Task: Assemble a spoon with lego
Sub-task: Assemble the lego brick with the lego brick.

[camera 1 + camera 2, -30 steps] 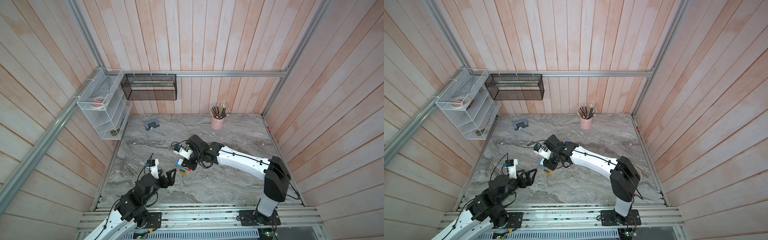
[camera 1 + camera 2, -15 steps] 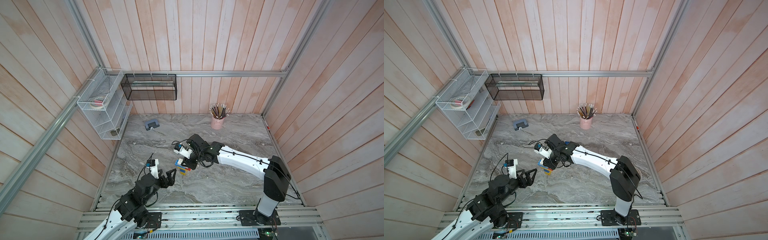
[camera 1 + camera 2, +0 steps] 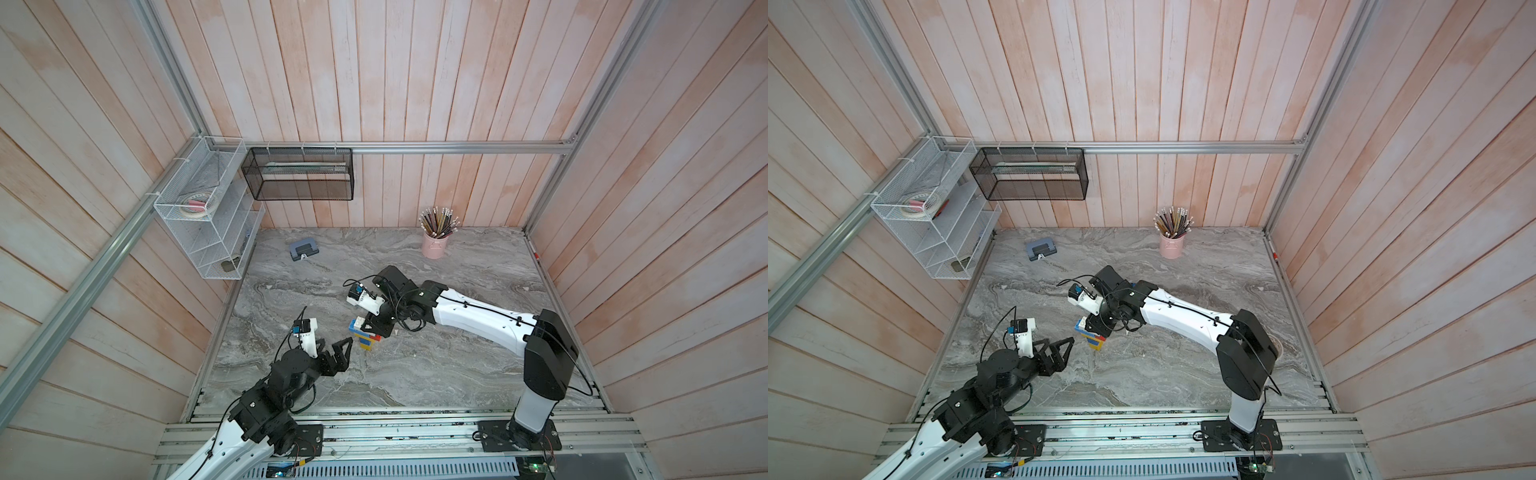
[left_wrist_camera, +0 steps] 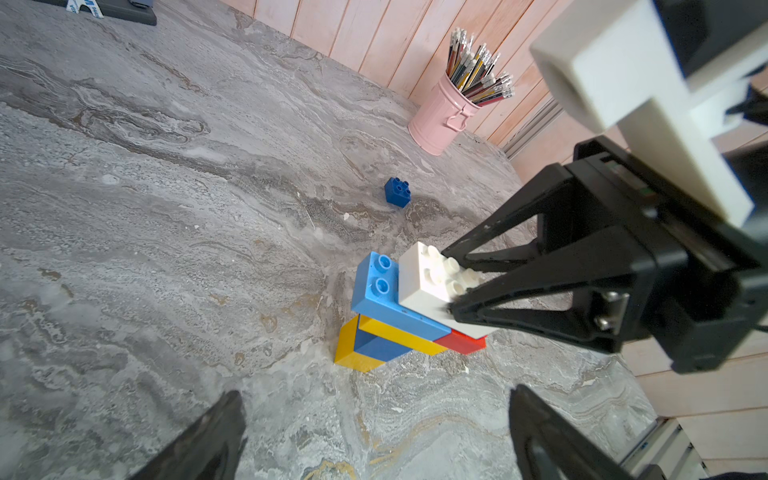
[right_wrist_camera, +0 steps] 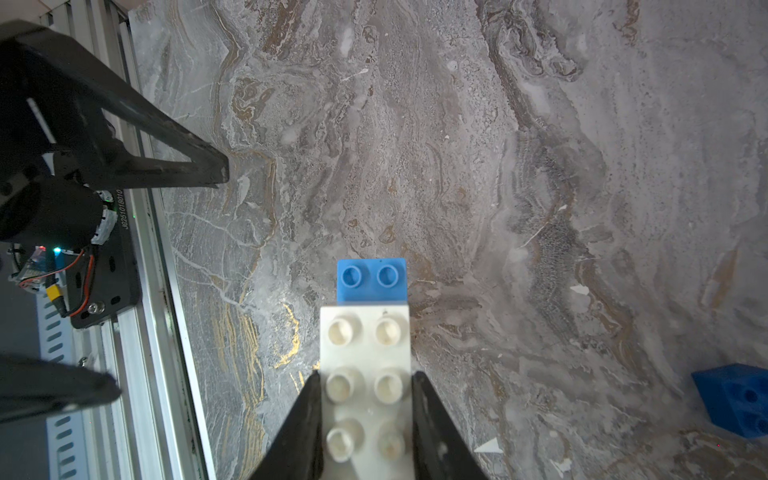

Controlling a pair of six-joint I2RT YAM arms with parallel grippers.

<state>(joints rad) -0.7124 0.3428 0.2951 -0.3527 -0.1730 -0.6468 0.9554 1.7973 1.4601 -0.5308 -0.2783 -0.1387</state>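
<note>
So the right end effector [image 5: 365, 376] is clamped on both sides of the white brick [image 5: 365, 332], which sits on top of the half-built spoon [image 4: 395, 320]. That's a little stack with a light blue brick [image 5: 371, 278] under the white and yellow, blue and red below, around the middle of the marble tabletop [image 3: 436, 365]. The left end effector [image 4: 376, 395] is spread wide holding nothing, near the stack but not touching, and one loose dark blue brick [image 4: 397, 192] sits toward the pink pencil cup [image 4: 442, 124].

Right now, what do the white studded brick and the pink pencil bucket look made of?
The white studded brick: likely moulded plastic, smooth semi-gloss, crisp round studs. The pink pencil bucket: probably painted sheet metal, satin; its rim and side handle suggest tin.
</note>
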